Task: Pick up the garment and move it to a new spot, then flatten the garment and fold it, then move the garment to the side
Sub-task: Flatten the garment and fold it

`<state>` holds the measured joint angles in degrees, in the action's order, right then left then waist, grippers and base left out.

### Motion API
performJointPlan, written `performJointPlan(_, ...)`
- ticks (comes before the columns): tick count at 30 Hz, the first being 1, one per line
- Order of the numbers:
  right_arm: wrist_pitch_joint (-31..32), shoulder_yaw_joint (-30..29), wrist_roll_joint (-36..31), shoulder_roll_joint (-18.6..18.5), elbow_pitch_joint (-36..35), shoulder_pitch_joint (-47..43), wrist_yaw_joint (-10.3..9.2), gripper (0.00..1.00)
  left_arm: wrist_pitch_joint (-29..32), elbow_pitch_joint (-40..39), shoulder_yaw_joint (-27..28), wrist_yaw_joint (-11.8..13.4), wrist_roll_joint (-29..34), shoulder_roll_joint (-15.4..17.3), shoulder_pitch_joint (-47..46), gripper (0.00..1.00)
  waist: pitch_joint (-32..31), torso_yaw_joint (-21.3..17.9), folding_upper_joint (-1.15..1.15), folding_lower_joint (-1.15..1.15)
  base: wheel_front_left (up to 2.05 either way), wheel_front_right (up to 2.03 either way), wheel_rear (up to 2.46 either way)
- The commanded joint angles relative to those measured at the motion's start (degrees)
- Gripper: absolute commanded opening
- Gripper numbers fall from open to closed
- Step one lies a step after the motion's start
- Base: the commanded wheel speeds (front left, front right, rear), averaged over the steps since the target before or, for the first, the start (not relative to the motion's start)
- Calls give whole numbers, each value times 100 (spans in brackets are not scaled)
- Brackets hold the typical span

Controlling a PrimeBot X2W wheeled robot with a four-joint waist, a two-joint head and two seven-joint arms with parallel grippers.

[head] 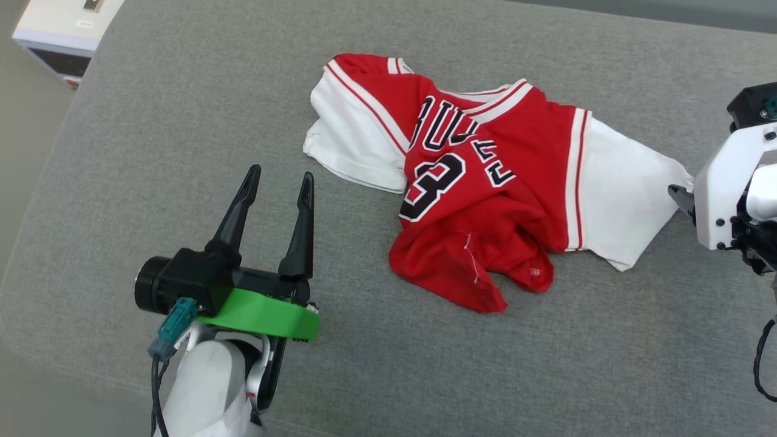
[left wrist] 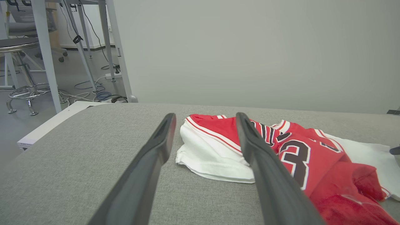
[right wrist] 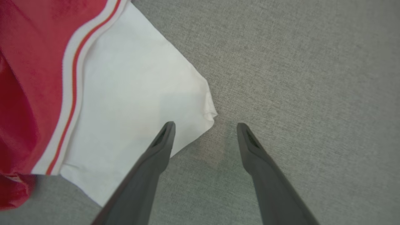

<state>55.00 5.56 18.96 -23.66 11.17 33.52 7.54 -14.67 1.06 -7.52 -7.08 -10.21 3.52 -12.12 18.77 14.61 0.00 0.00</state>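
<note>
The garment [head: 485,182], a red jersey with white short sleeves and black lettering, lies crumpled in the middle of the grey padded surface [head: 182,91]. My left gripper [head: 281,174] stands open to its left, a short way from the near white sleeve, holding nothing. In the left wrist view the garment [left wrist: 300,150] lies ahead and to the right of the open left gripper [left wrist: 205,117]. My right gripper [right wrist: 206,125] is open right above the outer corner of the other white sleeve [right wrist: 131,103], one finger over the cloth and one over bare surface. The dark fingertips of the right gripper [head: 680,197] are still a little above that sleeve's tip.
A white cabinet [head: 61,30] stands beyond the surface's far left corner. The left wrist view has a stool [left wrist: 22,47], white table legs [left wrist: 47,56] and floor cables [left wrist: 100,93] off to the left, and a plain grey wall [left wrist: 250,47] behind.
</note>
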Motion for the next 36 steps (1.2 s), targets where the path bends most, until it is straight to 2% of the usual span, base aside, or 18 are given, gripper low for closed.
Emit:
performJointPlan(1, 8, 17, -54, 23, 116, 90, -5, 100, -32, -22, -25, -39, -30, -37, -109, 100, 247, 268, 0, 0, 0, 0, 0)
performJointPlan(6, -102, 151, -114, 57, 516, 108, -5, 100, -32, -26, -30, -40, -47, -51, -144, 100, 309, 363, 0, 0, 0, 0, 0)
performJointPlan(7, -134, 172, -84, 84, 613, 73, -5, 85, -32, -21, -24, -40, -45, -53, -143, 100, 308, 371, 0, 0, 0, 0, 0)
performJointPlan(8, -154, 196, -71, 95, 656, 49, -5, 35, -32, -19, -16, -40, -44, -54, -140, 100, 307, 369, 0, 0, 0, 0, 0)
performJointPlan(9, -192, 224, -64, 98, 685, 22, -5, 9, -32, -16, -2, -40, -43, -56, -135, 100, 301, 362, 0, 0, 0, 0, 0)
performJointPlan(10, -232, 241, -54, 92, 702, 5, -5, 0, -33, -12, 13, -40, -41, -57, -129, 100, 290, 350, 0, 0, 0, 0, 0)
performJointPlan(24, -702, -146, -62, -754, 813, -256, -5, 0, -33, 42, 200, -40, -17, -62, -149, 100, 81, -49, 0, 0, 0, 0, 0)
performJointPlan(30, -1031, -259, -281, -929, 965, -254, -5, 0, -33, 61, 172, -40, -46, -63, -217, 100, 147, -91, 0, 0, 0, 0, 0)
performJointPlan(36, -1508, -221, -496, -910, 1322, -203, -5, 0, -33, 121, 194, -40, -25, -64, -231, 100, 76, -146, 0, 0, 0, 0, 0)
